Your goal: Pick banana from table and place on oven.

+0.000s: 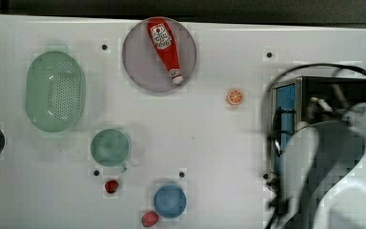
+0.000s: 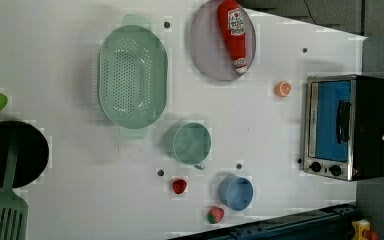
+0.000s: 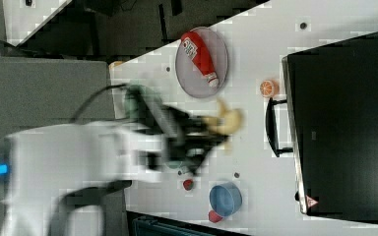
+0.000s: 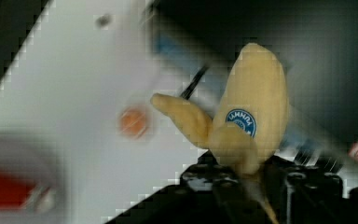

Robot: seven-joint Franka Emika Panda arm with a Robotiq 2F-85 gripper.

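Bright even light; table [image 1: 219,152] near blown out; blocky compression; arm [image 3: 78,147] motion-blurred; wrist view background defocused.

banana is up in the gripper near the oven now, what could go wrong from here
1. The banana seems held by its lower end in the gripper, most of it sticking out, so it might slip or swing loose.
2. It hangs close to the oven door handle; a low approach could bump the handle.
3. Released near the black top's edge, it may roll off onto the table.
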